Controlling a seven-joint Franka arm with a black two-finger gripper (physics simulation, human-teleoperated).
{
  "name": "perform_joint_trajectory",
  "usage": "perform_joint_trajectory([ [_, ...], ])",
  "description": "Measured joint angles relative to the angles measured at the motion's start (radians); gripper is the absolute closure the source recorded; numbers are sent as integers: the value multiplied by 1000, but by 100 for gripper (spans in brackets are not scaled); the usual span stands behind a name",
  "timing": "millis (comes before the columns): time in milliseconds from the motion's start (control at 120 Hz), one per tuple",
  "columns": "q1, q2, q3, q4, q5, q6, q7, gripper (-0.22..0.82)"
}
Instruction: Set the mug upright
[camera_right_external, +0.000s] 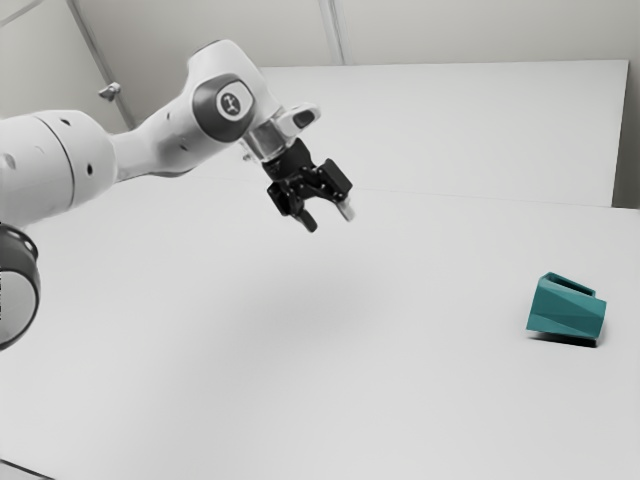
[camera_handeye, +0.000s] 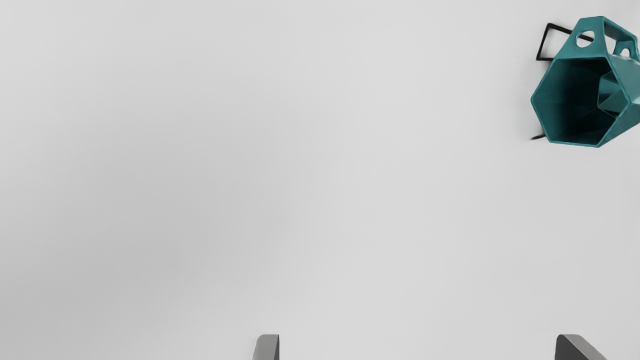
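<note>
My gripper (camera_right_external: 328, 221) hangs above the table in the exterior view, well apart from the mug, with its fingers spread and nothing between them. The teal faceted mug (camera_right_external: 565, 309) lies on its side near the exterior view's right edge. In the wrist view the mug (camera_handeye: 542, 102) turns its hexagonal mouth toward my hand, and its handle with round holes is on the side away from my fingertips; part of its body is cut off by the picture's edge. Both tips of the gripper (camera_handeye: 417, 347) stand wide apart in that view.
The white table (camera_right_external: 300, 370) spreads under the arm and the mug. A pale wall panel (camera_right_external: 450, 130) rises behind it. Dark thin lines lie on the table beside the mug.
</note>
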Motion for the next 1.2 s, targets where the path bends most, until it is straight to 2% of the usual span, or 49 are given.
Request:
perform_joint_trajectory([
  [533, -144, 246, -104, 37, -350, 436, -104, 0],
  [733, -178, 326, -134, 104, -475, 514, -125, 0],
  [958, -198, 402, -212, 171, -576, 615, -141, 0],
  [1200, -217, 479, -222, 242, -649, 665, -154, 0],
])
